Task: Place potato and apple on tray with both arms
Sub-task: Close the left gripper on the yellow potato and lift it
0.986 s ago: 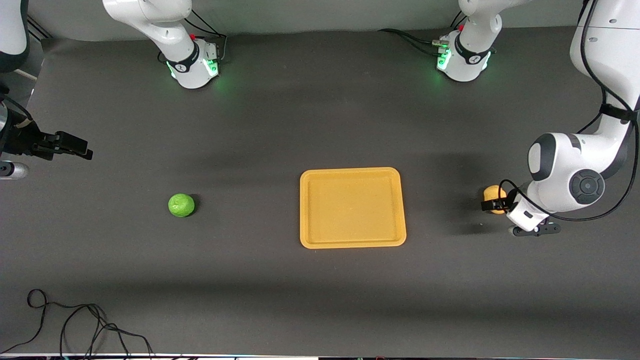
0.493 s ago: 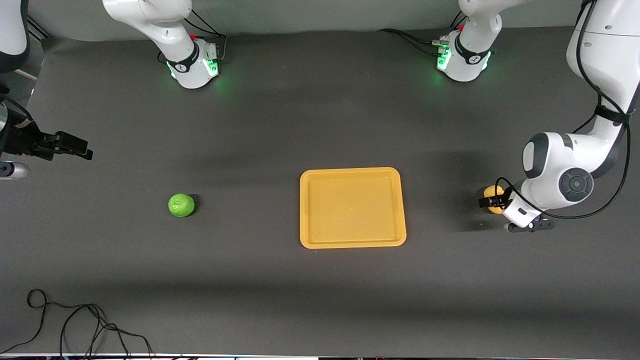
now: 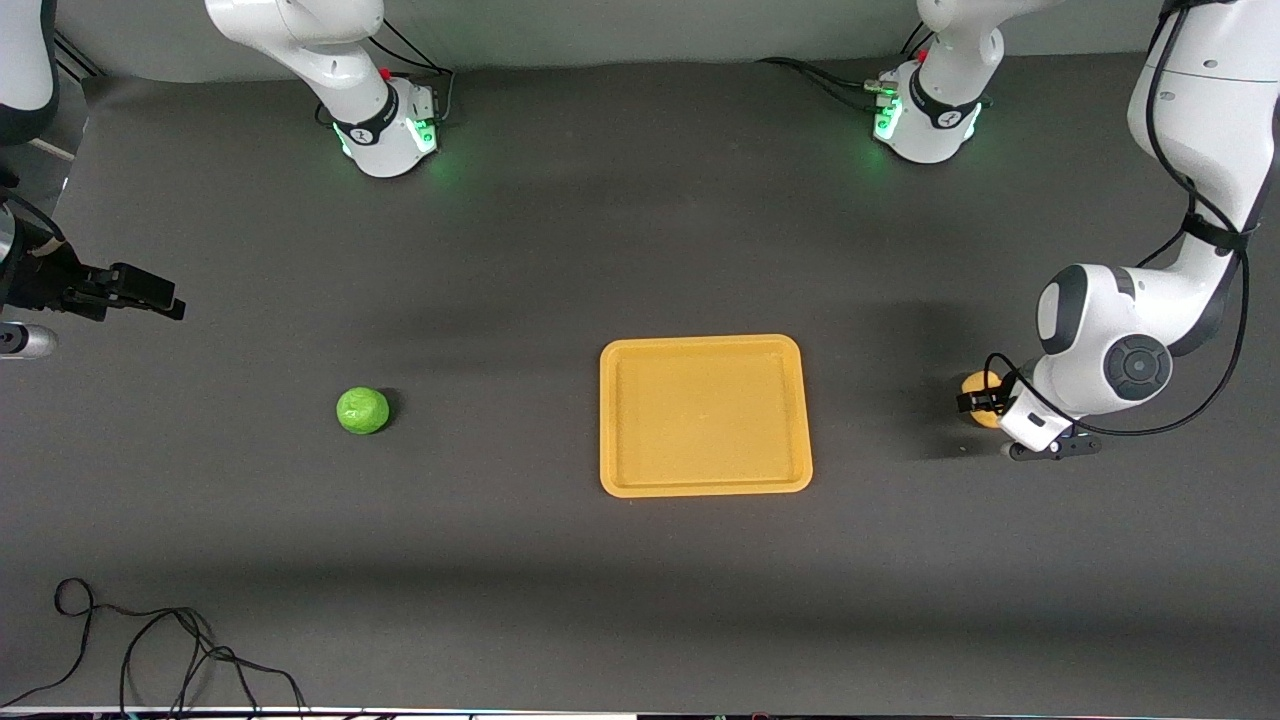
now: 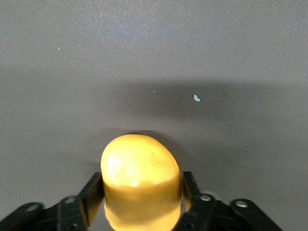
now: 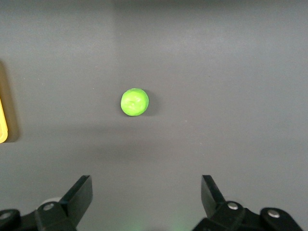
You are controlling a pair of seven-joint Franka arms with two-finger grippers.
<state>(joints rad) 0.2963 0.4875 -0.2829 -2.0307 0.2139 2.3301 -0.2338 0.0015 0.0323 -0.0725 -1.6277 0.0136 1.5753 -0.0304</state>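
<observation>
The yellow-orange potato [image 3: 974, 386] [image 4: 141, 173] sits low at the table toward the left arm's end, beside the tray. My left gripper [image 3: 978, 401] [image 4: 142, 195] is closing on it, one black finger at each side. The yellow-orange tray [image 3: 700, 343] lies flat mid-table; its edge [image 5: 2, 126] also shows in the right wrist view. The green apple [image 3: 362, 410] [image 5: 134, 102] rests on the mat toward the right arm's end. My right gripper [image 3: 150, 292] [image 5: 147, 192] waits open and holds nothing, up over the mat's edge at the right arm's end, apart from the apple.
The two arm bases [image 3: 385, 130] [image 3: 925, 120] stand along the mat's edge farthest from the front camera. A loose black cable [image 3: 150, 650] coils at the near corner on the right arm's end. A small white speck [image 4: 196, 98] lies on the mat by the potato.
The left gripper's fingers have begun closing on the potato, and the left arm has shifted slightly toward the tray. The right arm, apple and tray have not moved.
</observation>
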